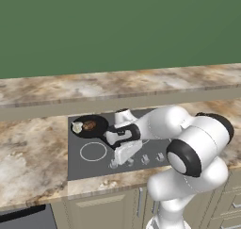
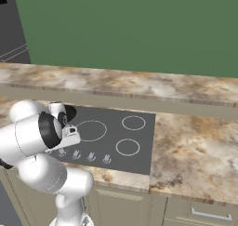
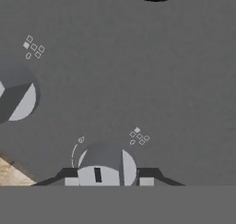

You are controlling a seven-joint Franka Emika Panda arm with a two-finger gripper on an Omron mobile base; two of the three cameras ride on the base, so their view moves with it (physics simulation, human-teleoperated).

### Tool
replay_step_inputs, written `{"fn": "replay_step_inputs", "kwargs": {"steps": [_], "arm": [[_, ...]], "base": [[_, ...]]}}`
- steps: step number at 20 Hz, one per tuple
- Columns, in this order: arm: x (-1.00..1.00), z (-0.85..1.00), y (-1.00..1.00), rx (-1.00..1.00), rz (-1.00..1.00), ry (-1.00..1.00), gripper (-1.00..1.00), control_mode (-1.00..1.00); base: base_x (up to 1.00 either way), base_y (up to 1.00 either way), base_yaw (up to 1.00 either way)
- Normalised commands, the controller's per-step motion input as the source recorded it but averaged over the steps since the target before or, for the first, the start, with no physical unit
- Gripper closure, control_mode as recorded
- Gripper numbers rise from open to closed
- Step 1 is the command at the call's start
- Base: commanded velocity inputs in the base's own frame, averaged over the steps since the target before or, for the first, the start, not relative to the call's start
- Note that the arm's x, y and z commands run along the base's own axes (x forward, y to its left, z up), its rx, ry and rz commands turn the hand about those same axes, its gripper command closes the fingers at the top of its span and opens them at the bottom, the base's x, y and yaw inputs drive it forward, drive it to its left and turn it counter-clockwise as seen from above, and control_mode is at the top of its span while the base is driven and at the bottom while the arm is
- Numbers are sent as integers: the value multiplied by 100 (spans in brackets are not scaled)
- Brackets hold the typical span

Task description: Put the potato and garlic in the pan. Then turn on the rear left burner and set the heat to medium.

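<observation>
Hand [image 3: 109, 181] astride knob [image 3: 107, 165]; pan [image 1: 89, 126] beyond

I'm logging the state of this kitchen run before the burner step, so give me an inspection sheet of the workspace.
Surface: marbled brown counter with a flat dark grey cooktop set in it.
Job's things: pan at the cooktop's rear left; potato and garlic lie in it, side by side.
Controls: row of grey knobs along the cooktop's front edge; one knob sits between the finger tips.
Clutter: nothing seen.
Gripper: gripper is low over the knob row, its tips either side of that knob; contact cannot be told.
Cables: nothing seen.
Surroundings: green wall, beige cabinets below the counter.
</observation>
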Motion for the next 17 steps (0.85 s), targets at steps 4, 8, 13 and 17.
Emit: {"fn": "replay_step_inputs", "kwargs": {"steps": [4,8,13,17], "arm": [[0,0,-21,15,24,-7,100,-100],[0,0,-16,17,26,-6,100,-100],[0,-1,-11,16,28,-5,100,-100],[0,-4,-4,13,29,-2,100,-100]], "base": [[0,0,0],[0,0,0],[0,0,0],[0,0,0]]}}
